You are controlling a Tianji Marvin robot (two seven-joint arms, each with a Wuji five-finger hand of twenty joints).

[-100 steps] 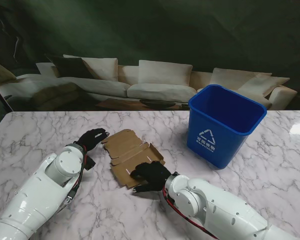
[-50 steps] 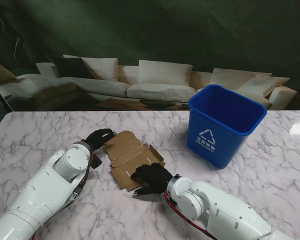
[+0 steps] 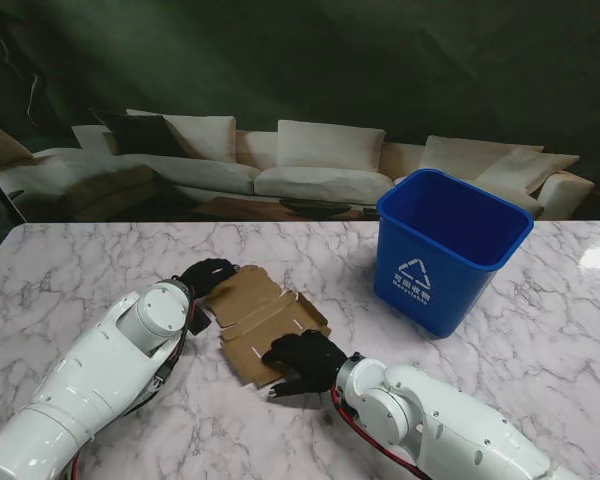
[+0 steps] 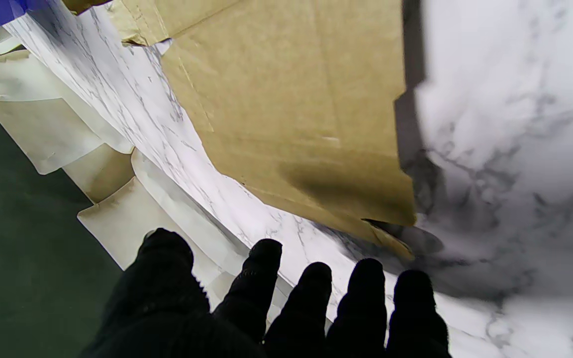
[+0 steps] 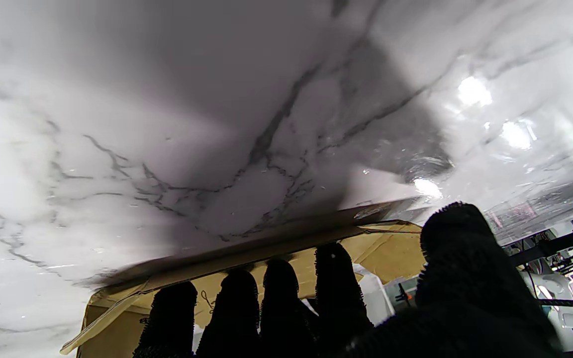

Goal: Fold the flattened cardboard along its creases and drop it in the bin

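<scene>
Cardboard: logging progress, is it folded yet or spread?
Mostly spread: the cardboard lies open on the table, flaps out, outside the bin.

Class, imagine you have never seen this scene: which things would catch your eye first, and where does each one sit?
The bright blue bin stands out first, upright on the marble table, on the right and farther from me. Near the table's middle lies the brown flattened cardboard, with a black-gloved robot hand at each end: the left hand at its far-left corner, the right hand on its near edge.

The left hand (image 3: 208,274) has slid rightward to the cardboard (image 3: 265,315) edge.
</scene>
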